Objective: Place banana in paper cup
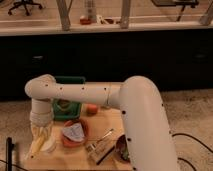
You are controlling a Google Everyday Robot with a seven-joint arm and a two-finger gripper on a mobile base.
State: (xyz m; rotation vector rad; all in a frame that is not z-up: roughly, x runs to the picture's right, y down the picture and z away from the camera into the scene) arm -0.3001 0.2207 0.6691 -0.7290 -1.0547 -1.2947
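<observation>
At the table's near-left corner, the gripper points straight down from the white arm, its fingers clenched on the banana, a pale yellow sliver slanting down and leftward between them. Directly beneath the gripper sits the paper cup, with the banana's lower end out to the left; contact cannot be told. Just to the gripper's right stands an orange-red bowl; behind it, a green bin; farther right, a round orange fruit.
</observation>
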